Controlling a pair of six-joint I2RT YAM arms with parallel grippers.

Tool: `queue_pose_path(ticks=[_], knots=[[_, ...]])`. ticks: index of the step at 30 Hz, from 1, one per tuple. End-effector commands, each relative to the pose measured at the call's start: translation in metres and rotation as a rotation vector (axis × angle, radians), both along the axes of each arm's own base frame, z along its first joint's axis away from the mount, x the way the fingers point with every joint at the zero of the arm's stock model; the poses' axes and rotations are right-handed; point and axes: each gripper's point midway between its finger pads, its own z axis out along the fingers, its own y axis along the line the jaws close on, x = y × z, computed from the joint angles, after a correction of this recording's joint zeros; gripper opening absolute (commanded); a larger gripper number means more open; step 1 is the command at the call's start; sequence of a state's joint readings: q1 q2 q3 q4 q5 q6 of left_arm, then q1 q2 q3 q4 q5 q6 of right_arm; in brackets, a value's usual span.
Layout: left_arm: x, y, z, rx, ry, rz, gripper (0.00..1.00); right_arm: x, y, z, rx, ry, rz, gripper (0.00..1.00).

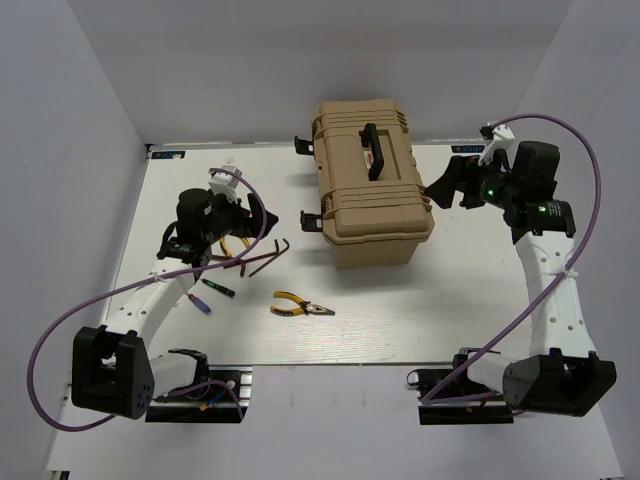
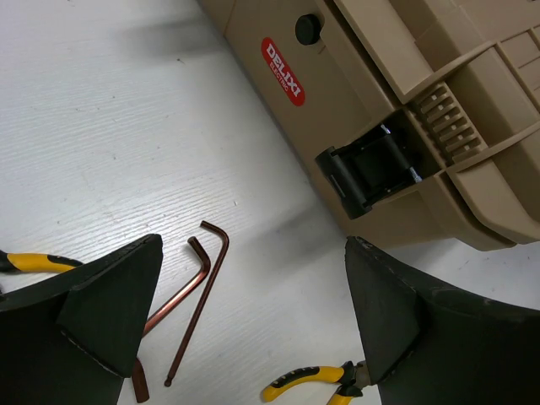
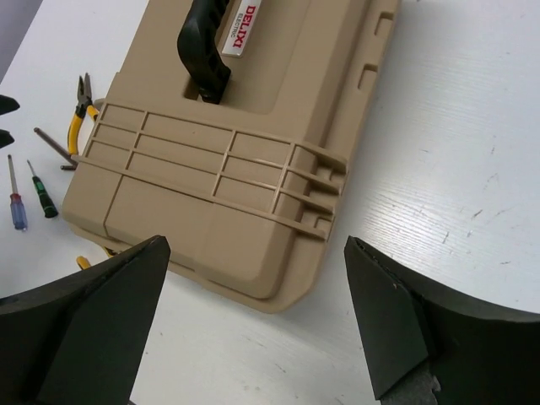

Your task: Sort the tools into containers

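The tan ribbed toolbox [image 1: 370, 190] stands shut at the table's middle back, black handle [image 1: 375, 152] on top. My left gripper [image 1: 258, 222] is open and empty, above three dark hex keys [image 1: 268, 252] left of the box. In the left wrist view the gripper [image 2: 253, 245] frames the hex keys [image 2: 201, 283] and a black latch [image 2: 367, 173]. Yellow-handled pliers [image 1: 300, 307] lie in front; a second pair [image 1: 235, 243] is partly hidden under the left arm. Green [image 1: 218, 288] and blue [image 1: 200, 303] screwdrivers lie near them. My right gripper [image 1: 440, 190] is open and empty beside the box's right end [image 3: 219, 186].
White walls close in the table on the left, back and right. The arm bases [image 1: 190, 385] sit at the near edge. A purple cable [image 1: 60, 340] loops beside the left arm. The right wrist view shows the pliers [image 3: 82, 110] and screwdrivers [image 3: 25, 198] beyond the box.
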State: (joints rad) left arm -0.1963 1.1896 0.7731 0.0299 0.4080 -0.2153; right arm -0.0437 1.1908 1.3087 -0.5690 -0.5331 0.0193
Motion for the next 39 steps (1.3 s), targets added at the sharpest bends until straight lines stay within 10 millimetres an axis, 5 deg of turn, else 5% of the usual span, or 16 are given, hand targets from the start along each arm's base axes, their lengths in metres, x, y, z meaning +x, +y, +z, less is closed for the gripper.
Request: queue_pose_path(ticks=[1, 9, 11, 13, 15, 17, 18, 19, 20, 21, 23, 24, 25, 28, 34, 39], knots=[[0.001, -0.002, 0.021, -0.012, -0.052, -0.016, 1.00, 0.003, -0.005, 0.009, -0.018, -0.048, -0.034, 0.90], [0.001, -0.003, 0.021, -0.020, -0.047, -0.013, 1.00, 0.013, 0.016, 0.029, -0.003, -0.124, 0.125, 0.88], [0.001, -0.003, 0.021, -0.020, -0.047, -0.013, 1.00, 0.024, 0.020, 0.034, 0.005, -0.093, 0.131, 0.75], [0.000, -0.004, 0.021, -0.022, -0.046, -0.022, 1.00, 0.035, 0.022, 0.026, -0.011, -0.052, 0.131, 0.36], [-0.003, -0.009, 0.024, -0.035, -0.056, -0.054, 0.46, 0.045, 0.032, 0.029, -0.028, -0.024, 0.143, 0.05], [-0.004, -0.010, 0.025, -0.038, -0.056, -0.064, 0.00, 0.051, 0.037, 0.034, -0.047, -0.025, 0.140, 0.05], [-0.003, -0.010, 0.021, -0.036, -0.045, -0.064, 0.00, 0.057, 0.045, 0.030, -0.056, -0.015, 0.154, 0.11], [-0.003, -0.012, 0.023, -0.041, -0.055, -0.076, 0.00, 0.062, 0.049, 0.038, -0.065, -0.036, 0.160, 0.40], [-0.003, -0.012, 0.023, -0.041, -0.055, -0.076, 0.00, 0.064, 0.051, 0.037, -0.080, -0.031, 0.159, 0.52], [-0.003, -0.012, 0.023, -0.041, -0.055, -0.076, 0.32, 0.076, 0.064, 0.038, -0.101, -0.029, 0.170, 0.59], [-0.004, -0.012, 0.027, -0.043, -0.064, -0.076, 0.80, 0.092, 0.080, 0.022, -0.154, 0.009, 0.173, 0.72], [-0.004, -0.012, 0.027, -0.050, -0.059, -0.074, 0.86, 0.099, 0.083, 0.025, -0.168, -0.004, 0.160, 0.72], [-0.003, -0.011, 0.027, -0.047, -0.059, -0.063, 0.89, 0.113, 0.075, 0.012, -0.223, 0.016, 0.086, 0.72], [-0.003, -0.011, 0.027, -0.047, -0.059, -0.063, 0.91, 0.134, 0.096, -0.005, -0.253, 0.018, 0.057, 0.72], [-0.003, -0.011, 0.027, -0.047, -0.059, -0.063, 0.91, 0.170, 0.117, -0.019, -0.271, -0.009, -0.019, 0.69], [-0.003, -0.012, 0.031, -0.051, -0.068, -0.074, 0.91, 0.180, 0.126, -0.039, -0.301, 0.012, -0.029, 0.68]])
